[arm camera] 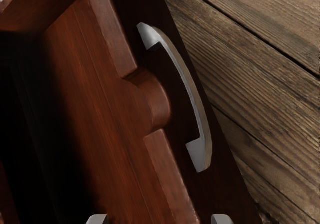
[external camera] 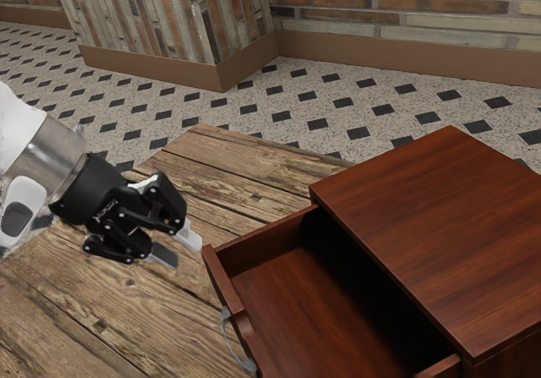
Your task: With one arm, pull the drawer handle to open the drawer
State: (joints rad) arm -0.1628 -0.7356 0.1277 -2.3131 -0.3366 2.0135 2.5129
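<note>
At lower left the black two-finger gripper is hanging, fingers apart, near the open dark red wooden drawer at bottom middle, whose curved grey metal handle is looking hard, maybe slippery, best grabbed mid-bar.

Curved grey handle stands off the red-brown drawer — plank table just beside.

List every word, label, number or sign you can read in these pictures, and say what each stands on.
None: there is no readable text in either view. The cabinet, the drawer, its handle, the table and the brick wall are all plain, with no label, brand, number or sign; the gripper's black body bears small pale lettering, too small to read surely.
</note>
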